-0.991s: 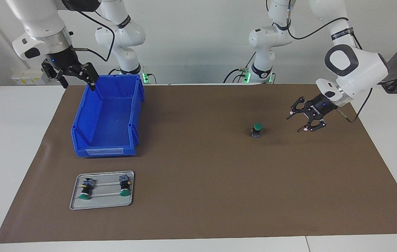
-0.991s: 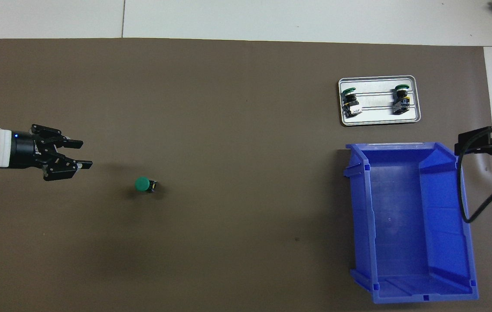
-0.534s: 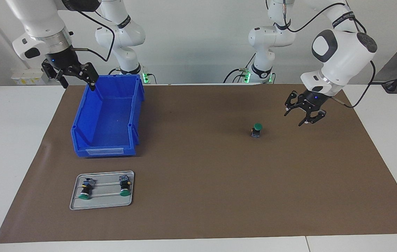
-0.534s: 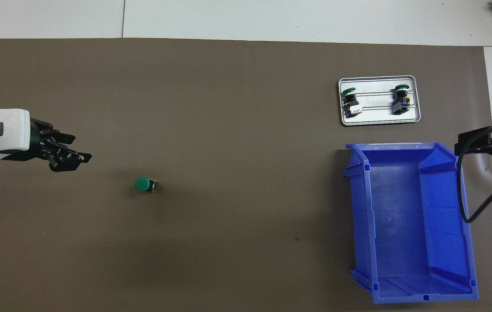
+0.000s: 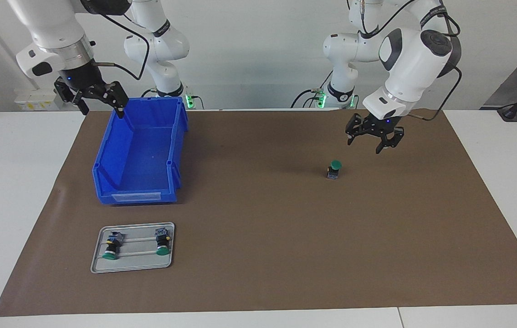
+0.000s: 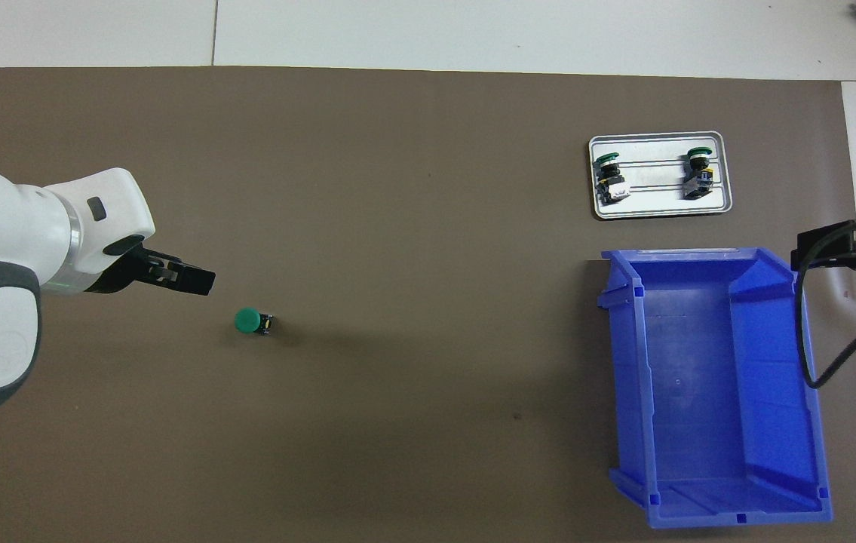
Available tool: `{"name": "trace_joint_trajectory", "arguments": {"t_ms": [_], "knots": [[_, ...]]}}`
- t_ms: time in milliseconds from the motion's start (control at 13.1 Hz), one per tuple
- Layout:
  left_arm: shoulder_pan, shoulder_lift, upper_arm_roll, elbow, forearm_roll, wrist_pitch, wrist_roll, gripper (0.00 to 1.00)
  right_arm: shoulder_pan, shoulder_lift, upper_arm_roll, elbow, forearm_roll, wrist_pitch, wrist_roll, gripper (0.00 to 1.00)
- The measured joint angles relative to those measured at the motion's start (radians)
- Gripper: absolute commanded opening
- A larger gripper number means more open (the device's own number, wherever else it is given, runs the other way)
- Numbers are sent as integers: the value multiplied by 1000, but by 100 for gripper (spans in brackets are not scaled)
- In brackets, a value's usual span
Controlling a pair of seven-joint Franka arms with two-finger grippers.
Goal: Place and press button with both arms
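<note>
Facing view: two white arms at a table covered by a brown mat (image 5: 258, 255).
Button: green-capped push-button (image 5: 334, 169) stands upright on the mat, cap up, touched by nothing; in the overhead view it (image 6: 250, 321) shows as a round green cap with a dark body beside it.
Left gripper: the left gripper (image 5: 373, 135) hangs in the air over bare mat just beside the button, toward the left arm's end of the table; its fingers point down and stand spread, with nothing between them. In the overhead view only its dark tip (image 6: 179, 277) projects from under the white wrist.
Right gripper: the right gripper (image 5: 99, 101) hangs over the rim of the blue bin, at the corner farthest from the robots on the right arm's end; its fingers are spread and hold nothing. This arm waits. In the overhead view the gripper (image 6: 842, 249) shows at the frame edge beside the bin.
Blue bin: open-topped blue plastic bin (image 5: 103, 168) under the right gripper, well apart from the button.
Tray: grey metal tray (image 5: 99, 266) farther from the robots than the bin.
Spare buttons: two like push-buttons, one (image 5: 111, 246) and another (image 5: 162, 241), lie on their sides in the tray, green caps pointing away from the robots.
</note>
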Motion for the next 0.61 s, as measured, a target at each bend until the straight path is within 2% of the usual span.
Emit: {"name": "trace_joint_trajectory", "arguments": {"t_ms": [381,610], "knots": [[-56,-15,-7,-55,54,-5,-151,0,0,0,0,0,0,0,0,100],[-91,-14,-9,-153,59,102,-160,0,0,0,0,0,0,0,0,100]]}}
